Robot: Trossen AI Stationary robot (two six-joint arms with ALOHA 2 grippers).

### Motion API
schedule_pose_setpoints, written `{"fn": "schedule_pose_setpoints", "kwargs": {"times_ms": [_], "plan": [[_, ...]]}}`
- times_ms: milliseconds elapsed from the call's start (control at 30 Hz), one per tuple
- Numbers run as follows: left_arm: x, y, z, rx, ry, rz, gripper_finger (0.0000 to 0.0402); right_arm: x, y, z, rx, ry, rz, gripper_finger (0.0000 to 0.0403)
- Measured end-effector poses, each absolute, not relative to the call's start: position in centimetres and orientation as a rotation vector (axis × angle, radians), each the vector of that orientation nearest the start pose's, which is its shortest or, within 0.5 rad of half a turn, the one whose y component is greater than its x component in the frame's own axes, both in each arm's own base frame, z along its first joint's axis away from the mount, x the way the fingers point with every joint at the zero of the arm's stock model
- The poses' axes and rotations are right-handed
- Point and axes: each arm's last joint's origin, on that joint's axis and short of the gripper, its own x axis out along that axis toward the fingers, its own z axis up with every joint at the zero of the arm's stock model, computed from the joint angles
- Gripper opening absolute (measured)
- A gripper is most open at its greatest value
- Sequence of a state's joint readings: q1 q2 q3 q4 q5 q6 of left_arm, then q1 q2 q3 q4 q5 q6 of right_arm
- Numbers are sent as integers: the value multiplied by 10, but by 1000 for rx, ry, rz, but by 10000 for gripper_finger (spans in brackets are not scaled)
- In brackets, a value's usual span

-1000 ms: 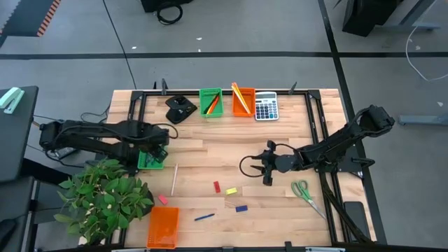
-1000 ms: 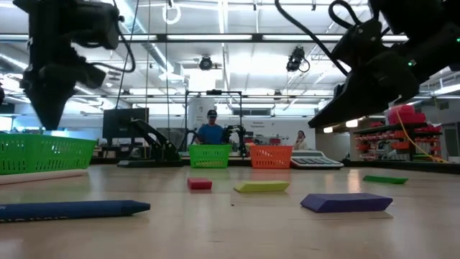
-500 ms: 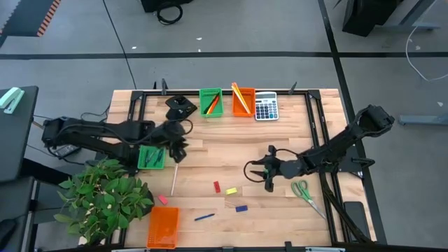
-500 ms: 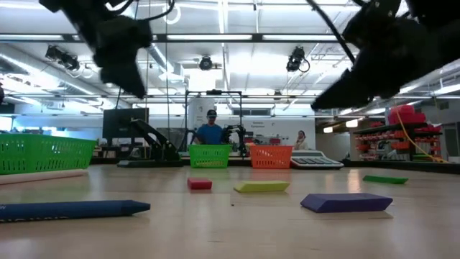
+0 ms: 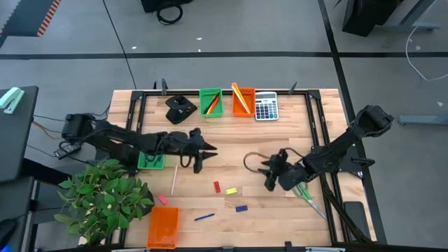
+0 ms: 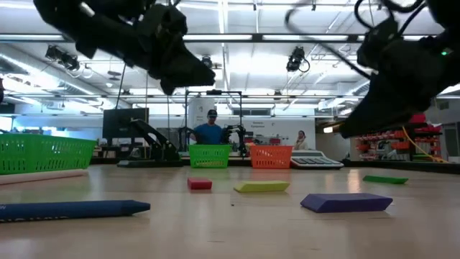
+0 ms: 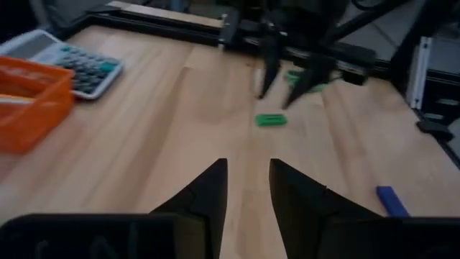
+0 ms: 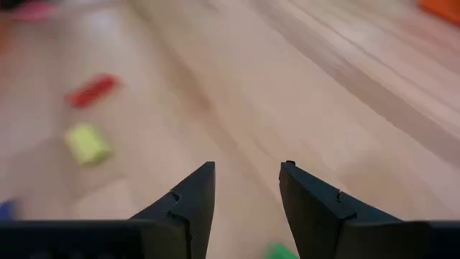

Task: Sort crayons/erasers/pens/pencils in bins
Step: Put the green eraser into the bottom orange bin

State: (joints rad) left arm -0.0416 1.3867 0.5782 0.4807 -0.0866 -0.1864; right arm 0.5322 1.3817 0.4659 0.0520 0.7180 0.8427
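Above the surface (image 5: 280, 133) centre, left gripper (image 5: 201, 158) and right gripper (image 5: 270, 176) hover with jaws spread, empty, near green eraser (image 7: 271, 120).

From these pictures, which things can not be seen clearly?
- High view: the plant hides the table corner beneath its leaves.
- Low view: the green bin is cut by the edge; its contents are hidden.
- Right wrist view: a green piece is cut off and blurred.
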Motion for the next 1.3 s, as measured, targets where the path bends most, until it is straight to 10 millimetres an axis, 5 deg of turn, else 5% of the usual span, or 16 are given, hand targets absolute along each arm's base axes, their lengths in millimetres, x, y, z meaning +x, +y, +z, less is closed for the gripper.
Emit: {"fn": "schedule_pose_setpoints", "kwargs": {"times_ms": [200,400,533,933,1300], "plan": [[285,-32,168,-142,273,-23,106,205,107,147,406,590,-525,162],[284,-52,146,-111,152,-79,99,202,116,127,380,606,-579,162],[288,-52,145,-67,134,-28,93,205,120,113,339,613,-629,162],[295,-49,150,11,140,-4,90,206,126,116,262,674,-731,144],[292,-64,146,-205,182,-25,90,195,132,105,276,669,-735,151]]}}
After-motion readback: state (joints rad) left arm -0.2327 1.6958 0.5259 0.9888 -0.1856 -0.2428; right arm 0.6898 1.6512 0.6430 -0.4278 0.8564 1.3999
